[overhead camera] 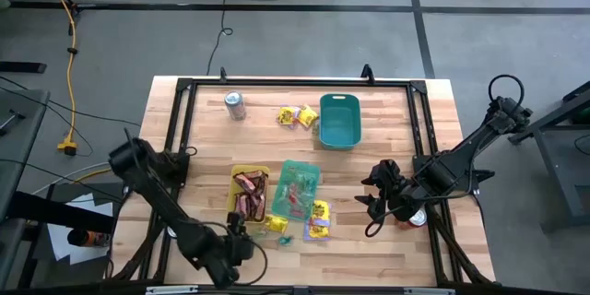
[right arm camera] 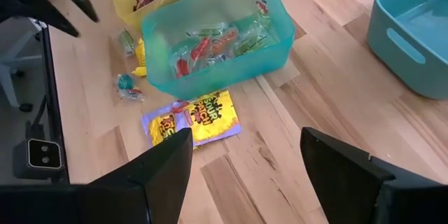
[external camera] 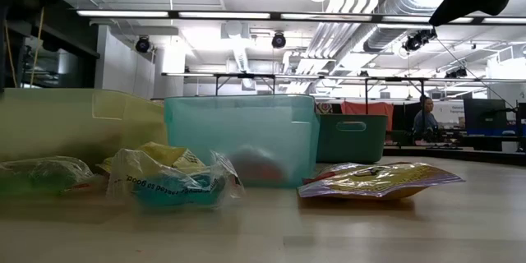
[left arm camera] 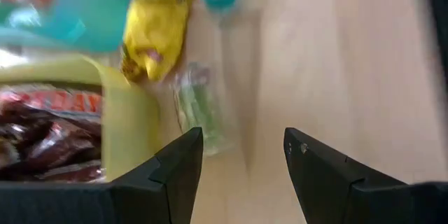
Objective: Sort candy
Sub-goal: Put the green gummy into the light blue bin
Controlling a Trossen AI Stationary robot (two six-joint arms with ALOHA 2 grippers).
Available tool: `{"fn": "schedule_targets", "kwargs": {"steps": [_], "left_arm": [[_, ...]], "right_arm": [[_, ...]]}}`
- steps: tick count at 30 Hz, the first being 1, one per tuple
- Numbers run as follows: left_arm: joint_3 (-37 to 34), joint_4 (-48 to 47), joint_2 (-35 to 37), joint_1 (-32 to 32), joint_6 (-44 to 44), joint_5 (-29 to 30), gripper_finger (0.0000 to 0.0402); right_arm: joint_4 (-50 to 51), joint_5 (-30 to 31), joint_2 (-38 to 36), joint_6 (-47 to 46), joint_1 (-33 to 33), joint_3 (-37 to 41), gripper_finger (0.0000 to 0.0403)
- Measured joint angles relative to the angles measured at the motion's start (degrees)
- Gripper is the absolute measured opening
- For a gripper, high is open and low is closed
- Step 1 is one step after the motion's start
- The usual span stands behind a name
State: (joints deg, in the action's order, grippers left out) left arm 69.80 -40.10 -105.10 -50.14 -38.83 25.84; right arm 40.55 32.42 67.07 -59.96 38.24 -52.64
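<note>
Fingers of my left gripper (left arm camera: pixel 241 164): apart, empty, low over the table's near edge beside the yellow tray (overhead camera: pixel 249 193). Fingers of my right gripper (right arm camera: pixel 245 164): spread wide, empty, hovering to the right of the trays.

Sorted so far, by my reading:
- dark red-brown bars (overhead camera: pixel 249 194), stacked in the yellow tray;
- small pale and red pieces (right arm camera: pixel 213 42), in the pale teal tray (overhead camera: pixel 297 187).

Not yet sorted:
- green piece (left arm camera: pixel 199 105), loose on the wood just ahead of my left fingers, roughly in line with the gap between them, not touched;
- yellow packet (left arm camera: pixel 150 35), beyond it against the yellow tray's corner;
- blue piece (right arm camera: pixel 128 87), loose nearby;
- two printed yellow packets (right arm camera: pixel 192 117), flat before the pale teal tray, nearest my right fingers but apart from them;
- two yellow packets (overhead camera: pixel 298 116), far side, beside the empty darker teal tray (overhead camera: pixel 339 121).

I judge the job partly done, perhaps half.
</note>
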Motion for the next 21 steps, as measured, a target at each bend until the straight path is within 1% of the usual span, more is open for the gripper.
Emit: {"fn": "schedule_targets", "kwargs": {"steps": [3, 10, 14, 16, 18, 21], "left_arm": [[-0.2, -0.4, -2.8, 0.8, 0.0, 0.2, 0.0188], [-0.5, -0.6, -4.8, 3.6, -0.1, 0.3, 0.0188], [-0.5, -0.6, -5.7, 4.6, 0.4, -1.5, 0.0185], [-0.5, -0.6, -5.8, 4.9, 0.4, -3.5, 0.0175], [-0.5, -0.4, -5.7, 5.1, 0.4, -4.6, 0.0156], [-0.5, -0.4, -5.7, 5.2, 0.4, -5.7, 0.0107]], "right_arm": [[0.3, 0.0, 0.0, 0.0, 0.0, 0.0, 0.0261], [0.3, 0.0, 0.0, -1.5, 0.0, 0.0, 0.0261], [0.3, 0.0, 0.0, -1.7, 0.0, 0.0, 0.0261], [0.3, 0.0, 0.0, -1.7, 0.0, 0.0, 0.0261], [0.3, 0.0, 0.0, -1.7, 0.0, 0.0, 0.0261], [0.2, 0.0, 0.0, -1.7, 0.0, 0.0, 0.0261]]}}
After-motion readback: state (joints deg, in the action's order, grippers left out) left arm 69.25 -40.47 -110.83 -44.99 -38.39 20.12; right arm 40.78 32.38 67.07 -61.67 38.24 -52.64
